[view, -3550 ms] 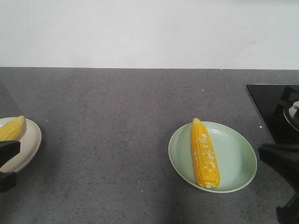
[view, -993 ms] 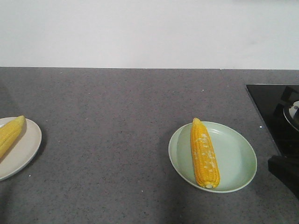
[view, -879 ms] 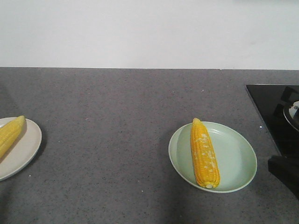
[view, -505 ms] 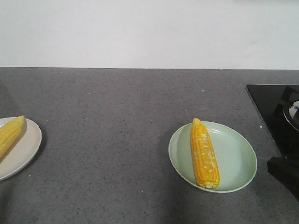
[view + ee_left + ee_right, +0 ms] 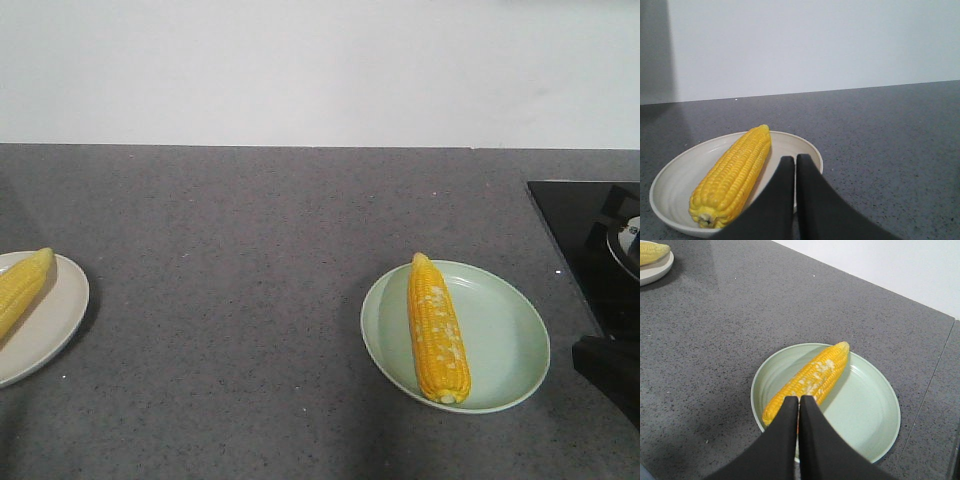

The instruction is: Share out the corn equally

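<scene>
One corn cob (image 5: 437, 328) lay along the left half of the pale green plate (image 5: 510, 340) on the grey counter (image 5: 250, 260), the other cob (image 5: 733, 175) lay in the cream plate (image 5: 675, 175) at the counter's left edge. Left gripper (image 5: 791, 161) had its fingers pressed together, empty, just at the cream plate's near rim. Right gripper (image 5: 799, 401) was likewise closed on nothing, to the right of the green plate; a black hob (image 5: 590, 230) sat to the right.

Bright yellow corn (image 5: 437, 330) with pale glints on a mint-green plate (image 5: 510, 340); another yellow cob (image 5: 735, 175) on a cream plate (image 5: 675, 187); speckled grey counter (image 5: 250, 250).
</scene>
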